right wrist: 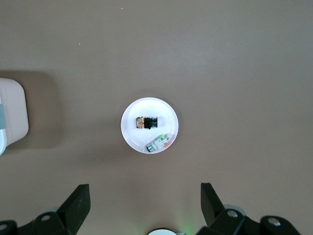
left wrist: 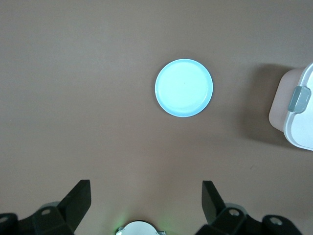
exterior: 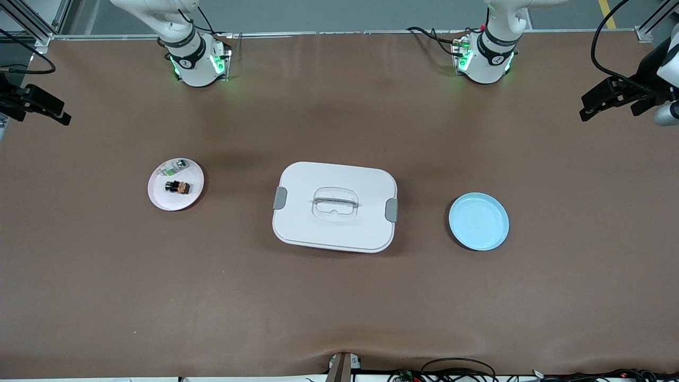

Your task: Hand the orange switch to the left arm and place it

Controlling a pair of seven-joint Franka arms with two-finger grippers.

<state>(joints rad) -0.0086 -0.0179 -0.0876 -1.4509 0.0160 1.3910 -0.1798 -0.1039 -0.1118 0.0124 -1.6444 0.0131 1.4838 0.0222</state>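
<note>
The orange switch (exterior: 177, 187) lies on a small white plate (exterior: 159, 200) toward the right arm's end of the table. It also shows in the right wrist view (right wrist: 147, 122) on that plate (right wrist: 155, 107). The white box (exterior: 318, 178) with grey side clips stands in the middle of the table, and its edge shows in both wrist views (left wrist: 299, 120) (right wrist: 12, 112). My right gripper (right wrist: 145, 188) is open and empty, high over the table between its base and the white plate. My left gripper (left wrist: 145, 188) is open and empty, high over the table near a light blue plate (left wrist: 184, 88).
A small green-and-clear part (exterior: 176, 167) lies on the white plate beside the switch, also in the right wrist view (right wrist: 159, 143). The light blue plate (exterior: 479, 221) sits bare toward the left arm's end. The black gear at both table ends (exterior: 37, 103) (exterior: 615, 95) is my own two grippers.
</note>
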